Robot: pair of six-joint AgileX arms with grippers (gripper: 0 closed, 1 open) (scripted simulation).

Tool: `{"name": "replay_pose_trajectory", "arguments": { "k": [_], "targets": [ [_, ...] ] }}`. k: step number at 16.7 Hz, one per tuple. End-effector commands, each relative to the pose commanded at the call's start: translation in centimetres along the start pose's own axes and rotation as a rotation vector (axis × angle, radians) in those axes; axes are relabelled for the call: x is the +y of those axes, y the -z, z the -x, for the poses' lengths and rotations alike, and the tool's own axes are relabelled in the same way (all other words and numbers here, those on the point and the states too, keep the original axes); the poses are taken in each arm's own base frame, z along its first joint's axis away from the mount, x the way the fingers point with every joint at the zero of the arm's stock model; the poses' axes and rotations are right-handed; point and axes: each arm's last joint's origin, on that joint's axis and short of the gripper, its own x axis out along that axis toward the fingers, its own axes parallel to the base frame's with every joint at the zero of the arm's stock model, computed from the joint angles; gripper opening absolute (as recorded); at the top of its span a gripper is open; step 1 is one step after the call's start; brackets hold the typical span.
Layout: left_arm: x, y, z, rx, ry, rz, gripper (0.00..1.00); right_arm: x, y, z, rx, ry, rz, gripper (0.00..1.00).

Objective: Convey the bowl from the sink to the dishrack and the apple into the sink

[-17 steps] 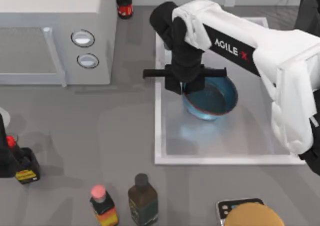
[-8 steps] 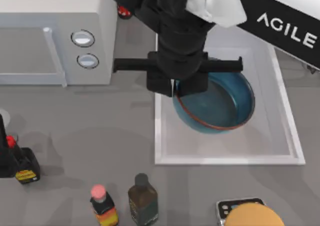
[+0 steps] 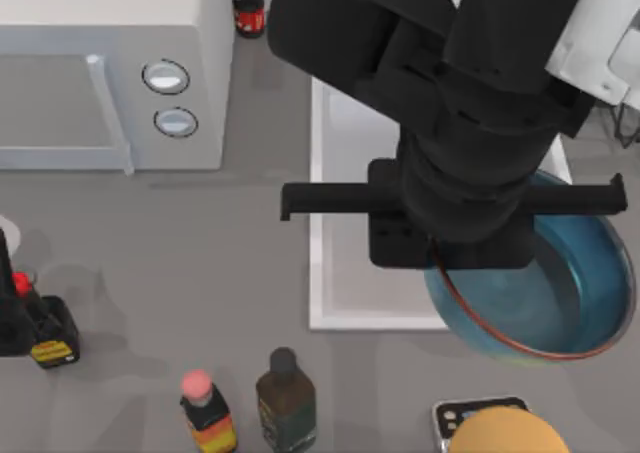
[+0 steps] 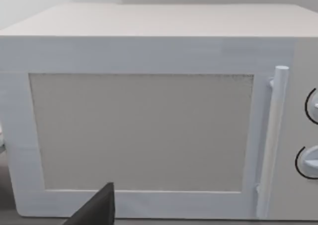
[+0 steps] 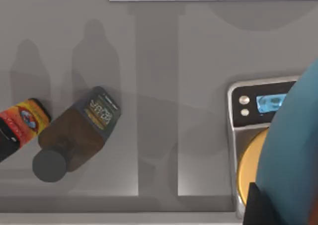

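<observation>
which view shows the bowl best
The top view: the bowl shows its blue wall, red rim and dark inside, held up by the right gripper past the sink edge. The right wrist view catches just a blue slice; the left wrist view faces the microwave.

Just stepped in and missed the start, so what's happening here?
The right arm's end effector holds the blue bowl by its rim, up in the air at the sink's front right corner. The left arm sits parked by the microwave. The bowl has not reached a dishrack yet.
</observation>
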Motion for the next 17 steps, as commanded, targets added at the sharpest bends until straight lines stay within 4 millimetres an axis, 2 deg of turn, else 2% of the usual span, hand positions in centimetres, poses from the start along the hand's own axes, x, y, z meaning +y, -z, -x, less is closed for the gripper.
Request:
{"name": "replay_pose_trajectory", "arguments": {
  "k": [6,9,11,13,17],
  "targets": [
    [0.0,0.0,0.0,0.0,0.0,0.0,1.0,-0.2,-0.4,0.0,-0.002,-0.014,-0.006,0.0],
    [0.0,0.0,0.0,0.0,0.0,0.0,1.0,-1.8,-2.3,0.0,-0.025,-0.105,-0.03,0.0],
    [0.0,0.0,0.0,0.0,0.0,0.0,1.0,-3.8,-4.6,0.1,-0.071,-0.201,-0.06,0.0],
    [0.0,0.0,0.0,0.0,0.0,0.0,1.0,-6.7,-7.2,0.1,-0.156,-0.304,-0.095,0.0],
    [0.0,0.0,0.0,0.0,0.0,0.0,1.0,-14.8,-12.1,0.7,-0.461,-0.451,-0.15,0.0]
  ]
}}
